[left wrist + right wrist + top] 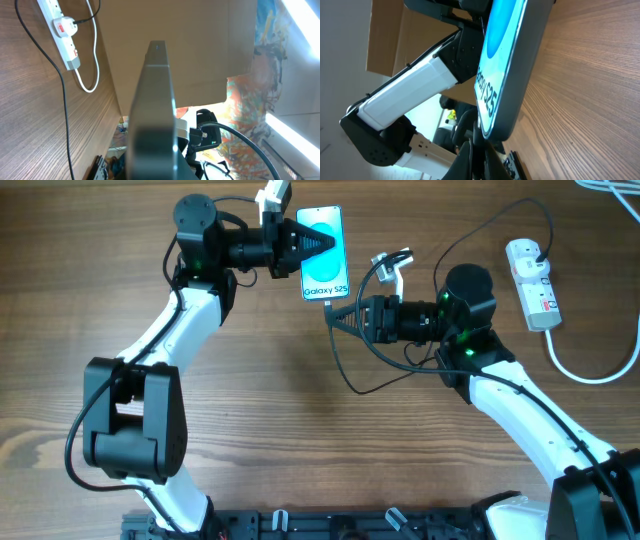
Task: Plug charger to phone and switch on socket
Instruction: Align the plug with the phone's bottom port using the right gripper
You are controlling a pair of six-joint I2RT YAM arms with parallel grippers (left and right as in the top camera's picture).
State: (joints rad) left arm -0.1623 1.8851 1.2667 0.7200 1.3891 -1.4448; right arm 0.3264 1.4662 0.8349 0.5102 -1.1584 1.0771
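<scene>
Phone (322, 272) clamped in left gripper (328, 242); charger (64, 100) plugged into socket (532, 285).

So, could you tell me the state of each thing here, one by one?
phone: screen lit, clamped in the left gripper.
charger: plugged into the socket; tip end pinched by the right gripper at the phone's bottom edge, insertion unclear.
socket: charger plug in, switch position unreadable.
left gripper: shut on the phone.
right gripper: shut on the charger.
</scene>
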